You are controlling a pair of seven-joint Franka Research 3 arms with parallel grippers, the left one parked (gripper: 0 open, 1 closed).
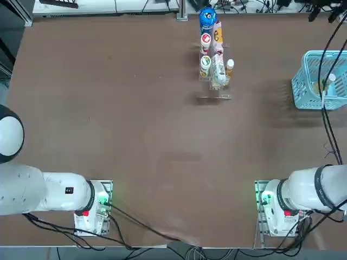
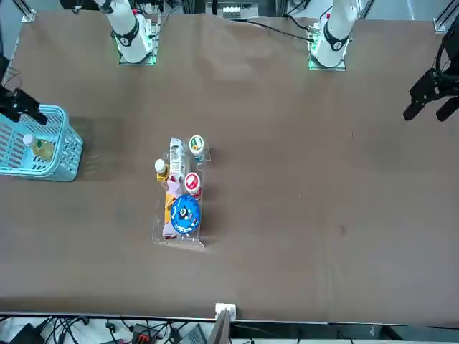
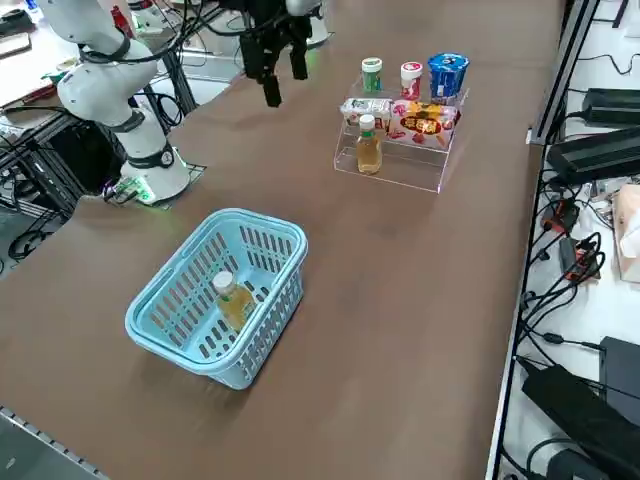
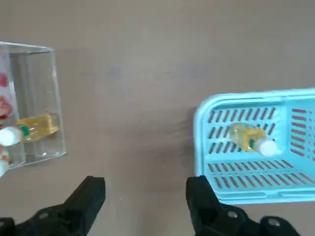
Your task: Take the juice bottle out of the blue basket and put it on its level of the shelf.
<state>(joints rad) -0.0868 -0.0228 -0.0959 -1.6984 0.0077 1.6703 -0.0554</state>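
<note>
The juice bottle [image 4: 250,139] was seen lying on its side inside the blue basket [image 4: 256,189], beyond and right of the right gripper [image 4: 145,191], whose jaws were held open, empty, above the table [image 4: 147,98].

Looking over a wide matte brown table top [image 1: 135,135], filling almost every view and taking soft, even overhead light with only faint shadows. Running along its right edge, seen from the right side: a thin dark metal rail [image 3: 560,65]. Lying beyond that rail on a pale grey floor [image 3: 612,312]: flat black rectangular boxes [image 3: 603,152], with tangled thin black cables [image 3: 563,262] trailing between them. Showing past the table's far edge from overhead: a narrow white strip [image 1: 135,6] crossed by more dark wiring. Sitting at the table's edge in the front view: a small white bracket [image 2: 224,311].
</note>
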